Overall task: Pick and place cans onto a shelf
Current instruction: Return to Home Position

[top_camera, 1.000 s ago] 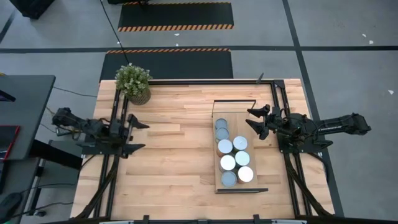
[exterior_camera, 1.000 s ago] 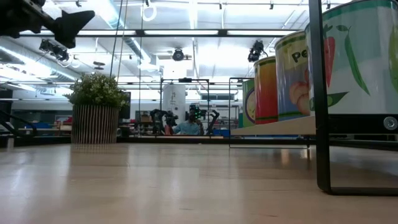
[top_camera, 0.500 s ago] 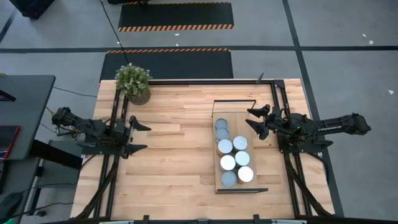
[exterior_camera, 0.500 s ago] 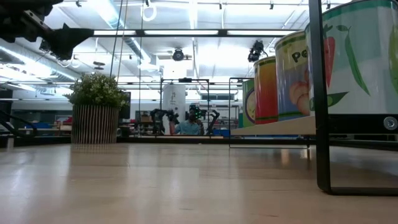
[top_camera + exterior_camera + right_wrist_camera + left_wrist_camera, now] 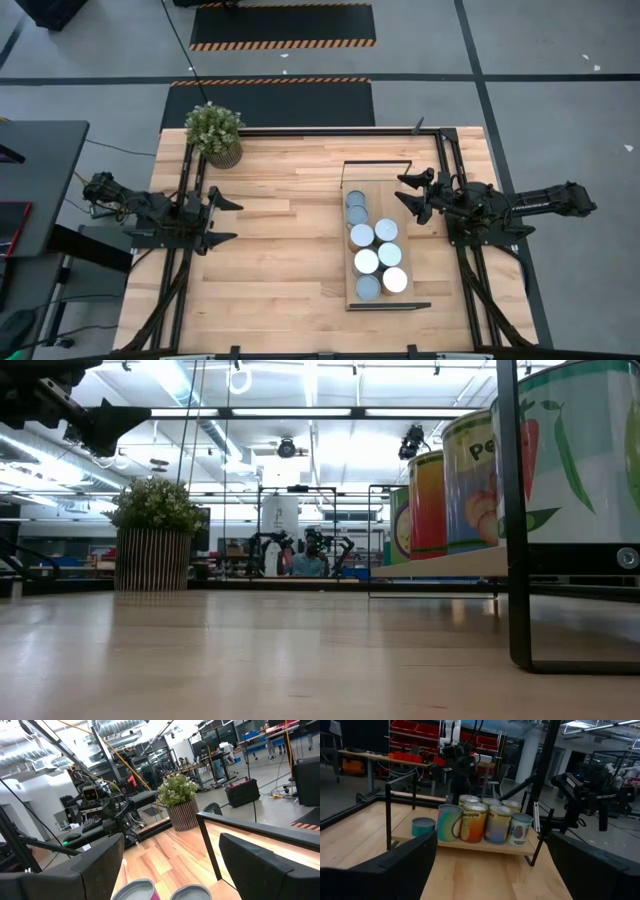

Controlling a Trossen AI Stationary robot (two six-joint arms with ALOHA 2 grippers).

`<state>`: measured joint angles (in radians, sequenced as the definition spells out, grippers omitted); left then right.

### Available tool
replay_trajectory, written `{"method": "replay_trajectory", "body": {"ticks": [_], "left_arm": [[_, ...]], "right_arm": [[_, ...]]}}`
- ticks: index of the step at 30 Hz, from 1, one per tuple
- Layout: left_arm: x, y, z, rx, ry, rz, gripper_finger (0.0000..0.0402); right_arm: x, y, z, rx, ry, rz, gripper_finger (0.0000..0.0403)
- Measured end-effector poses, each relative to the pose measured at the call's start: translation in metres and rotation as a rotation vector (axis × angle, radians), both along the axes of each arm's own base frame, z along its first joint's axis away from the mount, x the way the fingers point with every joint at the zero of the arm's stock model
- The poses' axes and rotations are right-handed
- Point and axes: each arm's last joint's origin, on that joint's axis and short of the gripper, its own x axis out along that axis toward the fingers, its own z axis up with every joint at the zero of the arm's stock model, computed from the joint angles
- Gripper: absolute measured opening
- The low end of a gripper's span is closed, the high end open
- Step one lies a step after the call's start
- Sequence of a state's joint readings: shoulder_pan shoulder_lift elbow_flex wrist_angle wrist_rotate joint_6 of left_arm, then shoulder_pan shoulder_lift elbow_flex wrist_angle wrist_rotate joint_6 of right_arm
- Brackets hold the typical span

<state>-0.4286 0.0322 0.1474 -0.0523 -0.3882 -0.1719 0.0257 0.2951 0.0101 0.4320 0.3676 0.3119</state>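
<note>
On the left, the left gripper (image 5: 224, 220) hangs over the left part of the table (image 5: 280, 270). Its 2 fingers are spread wide with nothing in them. In the middle, the cans (image 5: 367, 261) stand packed in 2 rows on the shelf (image 5: 383, 185), touching each other. On the right, the right gripper (image 5: 407, 194) waits just beside the shelf, fingers apart and empty too. We think the cans are hard, smooth and a bit heavy, so they could slip. We would hold 1 by its round side, near the middle, and keep it upright.
</note>
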Motion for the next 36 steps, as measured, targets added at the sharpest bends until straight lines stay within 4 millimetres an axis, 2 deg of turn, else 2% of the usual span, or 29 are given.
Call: {"method": "replay_trajectory", "body": {"ticks": [6, 36], "left_arm": [[-0.0005, -0.0038, -0.0003, 0.002, 0.005, -0.045, 0.0385], [-0.0005, -0.0038, -0.0002, 0.003, 0.004, -0.044, 0.0385]], "right_arm": [[0.0, 0.0, 0.0, 0.0, 0.0, -0.002, 0.0334], [0.0, 0.0, 0.0, 0.0, 0.0, -0.001, 0.0334]]}}
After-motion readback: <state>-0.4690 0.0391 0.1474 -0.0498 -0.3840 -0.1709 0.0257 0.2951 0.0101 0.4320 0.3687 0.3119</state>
